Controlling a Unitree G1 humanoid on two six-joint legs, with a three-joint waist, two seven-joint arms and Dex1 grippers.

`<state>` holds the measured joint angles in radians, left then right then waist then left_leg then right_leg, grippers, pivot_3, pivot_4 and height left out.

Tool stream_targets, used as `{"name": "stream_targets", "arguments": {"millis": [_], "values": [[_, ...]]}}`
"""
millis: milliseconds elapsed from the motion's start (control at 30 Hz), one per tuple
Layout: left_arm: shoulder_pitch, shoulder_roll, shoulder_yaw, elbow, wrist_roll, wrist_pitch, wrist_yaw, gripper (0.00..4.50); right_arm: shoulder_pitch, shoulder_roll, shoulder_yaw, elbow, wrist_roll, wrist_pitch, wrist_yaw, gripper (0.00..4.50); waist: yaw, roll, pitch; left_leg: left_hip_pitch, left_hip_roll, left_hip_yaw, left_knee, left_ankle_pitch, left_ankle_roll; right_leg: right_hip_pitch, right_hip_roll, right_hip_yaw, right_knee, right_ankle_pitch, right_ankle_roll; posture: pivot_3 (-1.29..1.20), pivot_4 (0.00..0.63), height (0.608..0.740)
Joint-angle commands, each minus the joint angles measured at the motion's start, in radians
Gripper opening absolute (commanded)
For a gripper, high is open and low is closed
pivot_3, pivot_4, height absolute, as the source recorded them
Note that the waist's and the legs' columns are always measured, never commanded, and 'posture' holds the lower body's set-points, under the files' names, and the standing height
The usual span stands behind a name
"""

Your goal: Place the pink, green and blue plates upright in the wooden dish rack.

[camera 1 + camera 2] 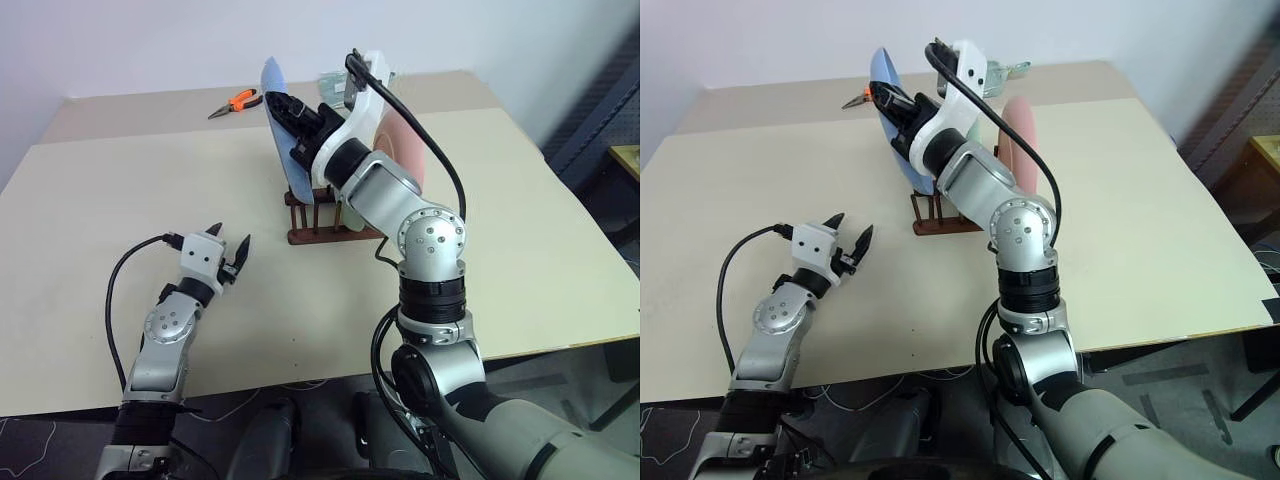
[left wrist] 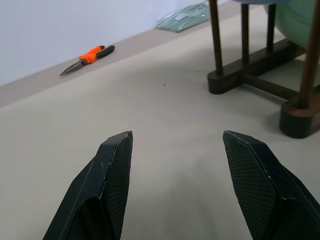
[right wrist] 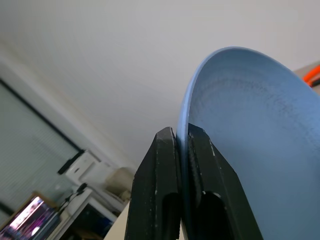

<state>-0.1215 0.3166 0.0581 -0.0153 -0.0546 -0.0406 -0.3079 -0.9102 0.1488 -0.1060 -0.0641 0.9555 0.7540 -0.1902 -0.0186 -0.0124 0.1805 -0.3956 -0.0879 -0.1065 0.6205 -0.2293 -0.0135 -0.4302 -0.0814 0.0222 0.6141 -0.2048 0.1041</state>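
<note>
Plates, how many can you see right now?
3. The blue plate is pinched at its rim by the right pincer above the wooden dish rack; the green plate and pink plate stand upright in it.

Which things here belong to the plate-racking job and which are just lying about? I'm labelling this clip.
Job: blue plate, pinched at its rim by the right gripper; green plate; pink plate; wooden dish rack.
Lying about: orange-handled pliers; clear packet.
</note>
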Motion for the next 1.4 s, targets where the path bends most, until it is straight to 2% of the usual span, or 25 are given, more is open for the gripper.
{"name": "stream_targets", "arguments": {"millis": [33, 300, 333, 367, 567, 833, 967, 1033, 1100, 1233, 1300, 1400], "values": [[0.004, 0.005, -0.002, -0.049, -0.01, -0.022, -0.019, 2.94, 0.017, 0.053, -0.023, -0.03, 0.015, -0.016, -0.038, 0.03, 0.0, 0.0, 0.0, 0.0, 0.0, 0.0, 0.0, 0.0, 0.0, 0.0, 0.0, 0.0, 0.0, 0.0, 0.0, 0.0, 0.15, 0.739], [0.012, -0.004, -0.015, -0.059, -0.005, -0.016, -0.031, 2.94, 0.014, 0.061, -0.047, 0.002, 0.036, -0.03, -0.063, 0.03, 0.001, 0.0, 0.0, 0.0, 0.0, 0.0, 0.0, 0.0, 0.0, 0.0, 0.0, 0.0, 0.0, 0.0, 0.0, 0.0, 0.15, 0.739], [0.012, -0.005, -0.016, -0.06, -0.004, -0.016, -0.031, 2.94, 0.012, 0.06, -0.048, 0.004, 0.036, -0.032, -0.061, 0.68, 0.001, 0.0, 0.0, 0.0, 0.0, 0.0, 0.0, 0.0, 0.0, 0.0, 0.0, 0.0, 0.0, 0.0, 0.0, 0.0, 0.15, 0.739], [0.013, -0.005, -0.017, -0.062, -0.004, -0.015, -0.031, 2.94, 0.008, 0.059, -0.05, 0.007, 0.036, -0.034, -0.058, 1.0, 0.0, 0.0, 0.0, -0.001, 0.0, 0.0, 0.0, 0.0, 0.0, 0.0, 0.0, 0.0, -0.001, 0.0, 0.0, 0.0, 0.15, 0.739], [0.011, -0.008, -0.022, -0.062, -0.002, -0.01, -0.029, 2.94, -0.02, 0.03, -0.038, 0.017, 0.001, -0.049, -0.031, 3.88, -0.002, 0.0, 0.0, 0.0, 0.0, 0.0, 0.0, 0.0, 0.0, 0.0, 0.0, 0.0, 0.0, 0.0, 0.0, 0.0, 0.15, 0.739], [0.009, -0.011, -0.039, -0.064, 0.006, -0.01, -0.028, 2.94, -0.096, -0.097, -0.009, 0.026, -0.118, -0.077, 0.11, 3.88, 0.0, 0.0, 0.0, -0.001, 0.0, 0.0, 0.0, 0.0, 0.0, 0.0, 0.0, 0.0, 0.0, 0.0, 0.0, 0.0, 0.15, 0.739], [0.007, -0.014, -0.046, -0.065, 0.009, -0.008, -0.024, 2.94, -0.134, -0.268, 0.042, -0.026, -0.25, -0.119, 0.258, 3.88, 0.003, 0.0, 0.0, -0.001, 0.0, 0.0, 0.0, 0.0, 0.0, 0.0, 0.0, -0.001, -0.001, 0.0, 0.0, 0.0, 0.15, 0.739], [0.006, -0.016, -0.049, -0.066, 0.013, -0.007, -0.02, 2.94, -0.116, -0.413, 0.089, -0.064, -0.367, -0.177, 0.362, 3.88, 0.007, 0.0, 0.0, -0.002, 0.0, 0.0, 0.001, 0.0, 0.0, 0.0, 0.0, -0.001, -0.002, 0.0, 0.0, 0.0, 0.15, 0.739], [0.005, -0.017, -0.051, -0.066, 0.018, -0.006, -0.015, 2.94, -0.068, -0.554, 0.093, -0.082, -0.452, -0.231, 0.444, 3.88, 0.009, 0.0, 0.0, -0.004, -0.001, -0.001, 0.002, 0.0, 0.0, -0.001, -0.001, -0.002, -0.002, 0.0, 0.0, 0.0, 0.15, 0.739], [0.01, -0.005, -0.034, -0.052, 0.037, -0.009, 0.002, 2.94, 0.127, -0.801, -0.011, -0.063, -0.544, -0.319, 0.575, 3.88, 0.009, -0.001, 0.0, -0.006, -0.001, -0.001, 0.002, 0.0, 0.0, 0.0, -0.002, -0.003, -0.005, -0.001, 0.001, 0.0, 0.15, 0.739], [0.01, 0.002, -0.023, -0.041, 0.043, -0.01, 0.01, 2.94, 0.222, -0.878, -0.045, -0.04, -0.587, -0.357, 0.615, 3.88, 0.011, -0.001, 0.001, -0.007, -0.001, -0.001, 0.002, 0.0, 0.0, 0.0, -0.002, -0.003, -0.005, -0.001, 0.001, 0.0, 0.15, 0.739], [0.009, 0.011, -0.005, -0.02, 0.044, -0.008, 0.024, 2.94, 0.397, -0.931, -0.085, 0.02, -0.621, -0.398, 0.669, 3.88, 0.005, 0.002, 0.002, -0.007, -0.001, 0.001, 0.003, 0.0, 0.0, -0.001, -0.002, -0.002, -0.005, -0.001, 0.001, 0.0, 0.15, 0.739]]}}
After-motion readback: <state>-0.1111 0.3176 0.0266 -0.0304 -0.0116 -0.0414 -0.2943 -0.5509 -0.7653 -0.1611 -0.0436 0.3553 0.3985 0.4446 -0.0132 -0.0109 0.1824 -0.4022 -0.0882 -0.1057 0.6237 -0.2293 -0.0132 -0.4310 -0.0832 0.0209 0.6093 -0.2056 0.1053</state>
